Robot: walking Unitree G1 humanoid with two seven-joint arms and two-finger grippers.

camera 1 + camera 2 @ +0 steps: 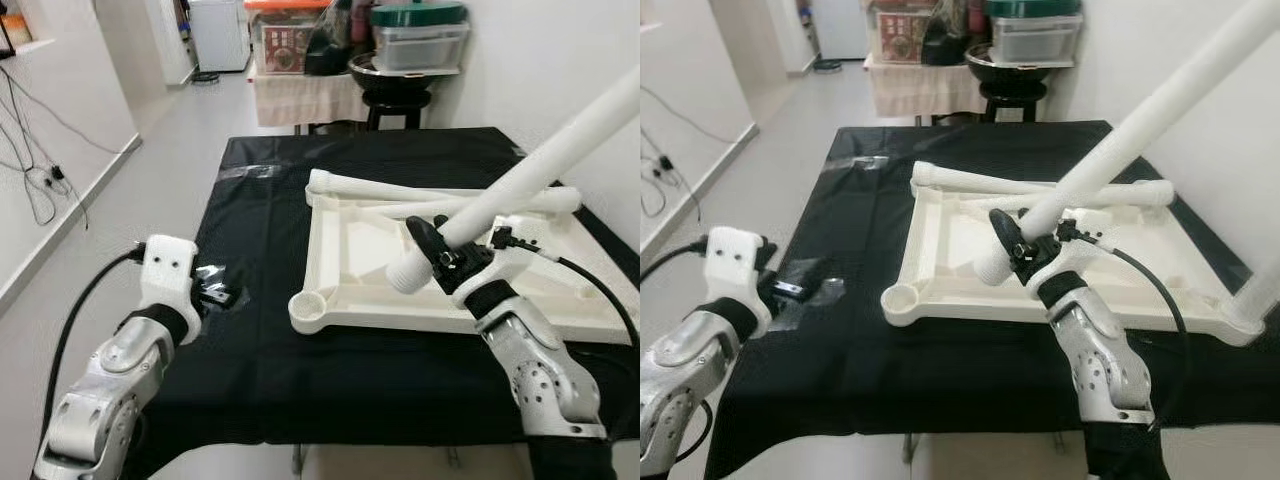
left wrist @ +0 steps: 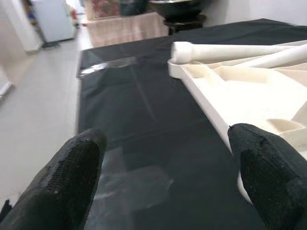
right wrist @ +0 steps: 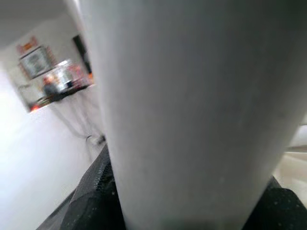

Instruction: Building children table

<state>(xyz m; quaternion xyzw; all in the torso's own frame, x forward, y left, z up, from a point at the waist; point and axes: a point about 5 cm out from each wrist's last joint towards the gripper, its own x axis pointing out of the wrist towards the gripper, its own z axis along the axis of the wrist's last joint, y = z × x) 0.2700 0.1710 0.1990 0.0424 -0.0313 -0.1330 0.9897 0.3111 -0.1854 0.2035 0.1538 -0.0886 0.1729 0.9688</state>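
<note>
The right gripper (image 1: 445,250) pinches a white table leg (image 1: 520,180) near its lower end, slanted above the upturned white tabletop (image 1: 350,250) on the black cloth (image 1: 250,330). I think it must stand the leg upright before aiming at the corner socket (image 1: 307,308). The left gripper (image 2: 168,177) waits spread wide beside

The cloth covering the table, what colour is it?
Black cloth, clearest in the left eye view.

Open black cloth (image 1: 260,250) lies left of the upturned tabletop (image 1: 345,250); loose legs (image 1: 400,190) (two, crossed) block its far rim
</note>
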